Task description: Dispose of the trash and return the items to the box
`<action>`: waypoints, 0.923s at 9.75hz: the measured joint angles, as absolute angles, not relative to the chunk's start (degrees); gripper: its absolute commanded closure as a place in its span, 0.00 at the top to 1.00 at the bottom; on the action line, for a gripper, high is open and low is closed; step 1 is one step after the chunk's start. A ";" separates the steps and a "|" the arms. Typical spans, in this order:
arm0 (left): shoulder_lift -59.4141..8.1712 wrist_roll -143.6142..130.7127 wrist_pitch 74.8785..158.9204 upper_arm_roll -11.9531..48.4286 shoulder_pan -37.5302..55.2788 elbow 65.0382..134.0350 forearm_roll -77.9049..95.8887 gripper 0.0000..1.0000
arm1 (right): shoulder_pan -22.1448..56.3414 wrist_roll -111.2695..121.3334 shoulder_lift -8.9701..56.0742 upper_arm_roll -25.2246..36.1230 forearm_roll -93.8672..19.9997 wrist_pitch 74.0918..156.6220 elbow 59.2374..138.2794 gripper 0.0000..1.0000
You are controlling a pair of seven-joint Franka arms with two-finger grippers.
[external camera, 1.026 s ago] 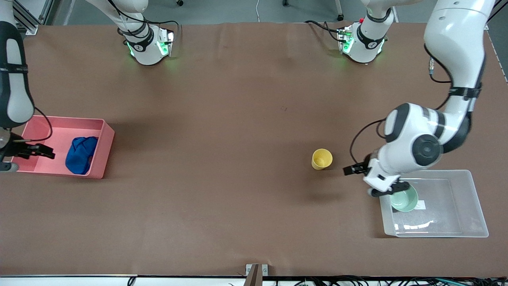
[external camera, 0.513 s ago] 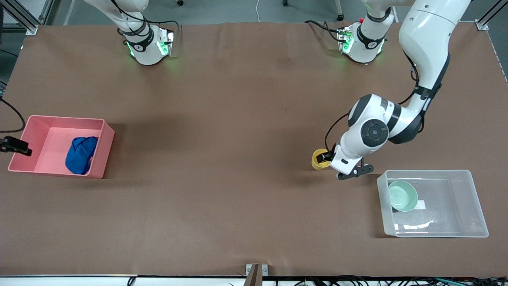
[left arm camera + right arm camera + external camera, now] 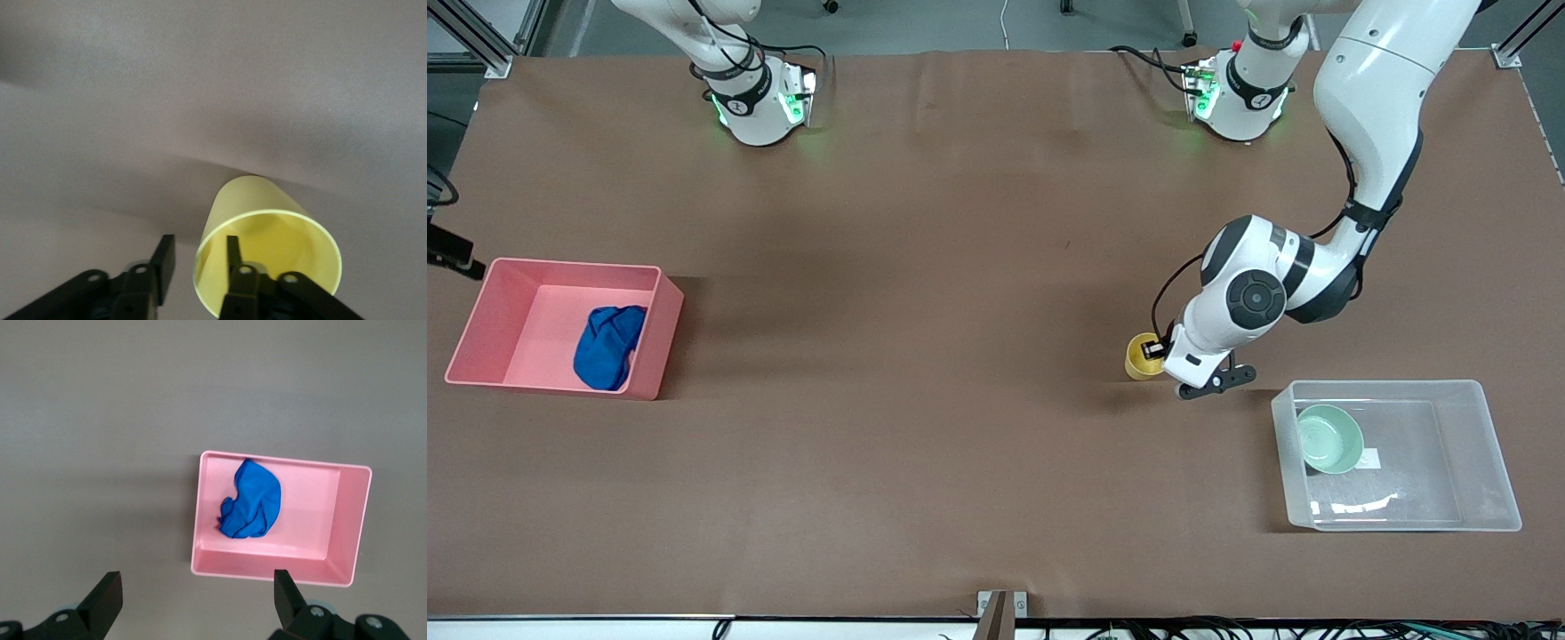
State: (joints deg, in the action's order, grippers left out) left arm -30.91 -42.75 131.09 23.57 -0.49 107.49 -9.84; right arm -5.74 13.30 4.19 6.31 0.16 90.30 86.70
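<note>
Left gripper [image 3: 197, 267] is low at the yellow cup [image 3: 1141, 356], fingers spread — 1 finger [image 3: 235, 257] inside the rim, the other outside, not pinching. The cup stands upright on the table [image 3: 925, 267], near the clear box [image 3: 1494, 444]. The green bowl [image 3: 1329, 438] sits inside that box. Right gripper [image 3: 193, 600] hangs high with its fingers wide apart, at the right arm's end of the table. The blue cloth [image 3: 609, 347] lies in the pink bin [image 3: 663, 333].

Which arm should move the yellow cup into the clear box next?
Left. Its open claw already straddles the cup's rim, beside the box. The right claw is open, high over the pink bin.
</note>
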 measured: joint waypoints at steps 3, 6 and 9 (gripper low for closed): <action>-29.29 -42.75 129.87 23.54 -1.16 103.61 -10.00 0.00 | -2.41 9.35 0.69 6.20 0.16 85.69 87.08 1.00; -26.25 -41.34 118.04 22.91 -2.55 93.24 -11.30 0.00 | 0.39 6.75 -2.83 6.10 0.17 85.38 89.97 1.00; -26.51 -27.32 114.87 22.43 -11.01 87.27 -16.22 0.00 | 0.75 6.52 -3.02 6.07 0.20 85.58 90.29 1.00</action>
State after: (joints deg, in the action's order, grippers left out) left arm -26.51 -27.32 114.87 22.43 -11.01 87.27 -16.22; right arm 0.75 6.52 -3.02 6.07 0.20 85.58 90.29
